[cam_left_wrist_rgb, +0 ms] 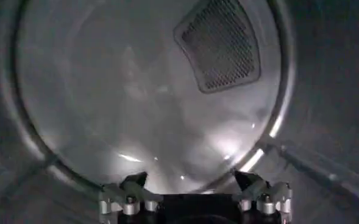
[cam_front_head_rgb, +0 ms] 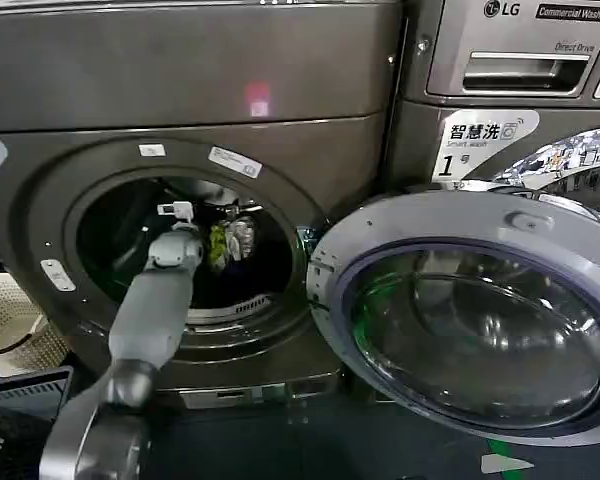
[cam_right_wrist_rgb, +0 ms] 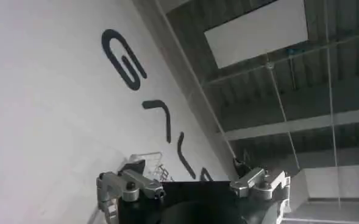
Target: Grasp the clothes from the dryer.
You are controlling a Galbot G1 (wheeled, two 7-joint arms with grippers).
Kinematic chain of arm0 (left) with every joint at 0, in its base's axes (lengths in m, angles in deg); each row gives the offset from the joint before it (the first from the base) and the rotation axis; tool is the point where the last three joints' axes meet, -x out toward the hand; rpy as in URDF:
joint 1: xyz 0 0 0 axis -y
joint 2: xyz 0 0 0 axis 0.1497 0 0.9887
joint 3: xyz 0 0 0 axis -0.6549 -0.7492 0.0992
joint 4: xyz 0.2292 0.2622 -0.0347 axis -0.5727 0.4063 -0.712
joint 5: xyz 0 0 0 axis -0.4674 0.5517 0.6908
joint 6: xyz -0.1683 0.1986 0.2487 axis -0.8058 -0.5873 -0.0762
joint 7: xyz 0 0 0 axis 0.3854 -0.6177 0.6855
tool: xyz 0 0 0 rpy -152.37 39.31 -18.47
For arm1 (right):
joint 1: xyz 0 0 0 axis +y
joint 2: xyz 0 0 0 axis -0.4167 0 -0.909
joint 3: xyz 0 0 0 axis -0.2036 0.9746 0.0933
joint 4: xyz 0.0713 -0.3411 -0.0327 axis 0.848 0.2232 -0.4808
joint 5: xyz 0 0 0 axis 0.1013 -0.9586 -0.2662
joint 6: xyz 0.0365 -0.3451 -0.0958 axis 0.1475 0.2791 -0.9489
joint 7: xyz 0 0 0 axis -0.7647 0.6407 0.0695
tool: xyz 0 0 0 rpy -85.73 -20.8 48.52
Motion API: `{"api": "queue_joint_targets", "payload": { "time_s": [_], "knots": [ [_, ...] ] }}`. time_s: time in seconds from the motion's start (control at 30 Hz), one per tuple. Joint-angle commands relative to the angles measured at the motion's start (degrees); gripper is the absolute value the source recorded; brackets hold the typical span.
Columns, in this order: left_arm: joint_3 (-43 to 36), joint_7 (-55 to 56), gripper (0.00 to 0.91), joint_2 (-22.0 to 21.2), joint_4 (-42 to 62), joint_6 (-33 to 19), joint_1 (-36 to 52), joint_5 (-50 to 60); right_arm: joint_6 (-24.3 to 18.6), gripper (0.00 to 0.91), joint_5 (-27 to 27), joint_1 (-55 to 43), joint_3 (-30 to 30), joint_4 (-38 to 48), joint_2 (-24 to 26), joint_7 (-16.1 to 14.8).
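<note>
Clothes point(cam_front_head_rgb: 230, 243) still in the dryer point(cam_front_head_rgb: 180, 200), left end effector point(cam_left_wrist_rgb: 191, 182) inside the porthole, nothing gripped.
Fingers spread, pointing at the bare steel back wall; the yellow-green and pale bundle sits just beside the wrist toward the door-hinge side of the drum. You should swing toward it, sink the tips into the fabric, then close. Drum holds only that small bundle. Right end effector point(cam_right_wrist_rgb: 191, 182) parked elsewhere, also spread, empty.
</note>
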Motion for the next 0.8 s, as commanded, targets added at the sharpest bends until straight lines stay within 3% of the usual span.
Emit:
{"api": "queue_joint_targets", "payload": {
  "time_s": [0.03,0.53,0.8],
  "knots": [
    [-7.4,-16.2,0.907,1.1,11.9,2.0,8.4,0.6,-0.1,0.907,0.0,-0.1,0.0,0.0,-0.1,-0.1],
    [-31.0,-45.6,0.907,2.4,21.8,-3.8,17.3,18.6,-0.8,0.907,-0.8,-0.1,0.2,1.0,0.1,-0.6],
    [-36.6,-53.1,0.907,1.8,26.0,-9.3,19.3,33.5,-0.9,0.907,-1.4,-0.5,0.6,1.3,0.1,-0.8]
  ]
}}
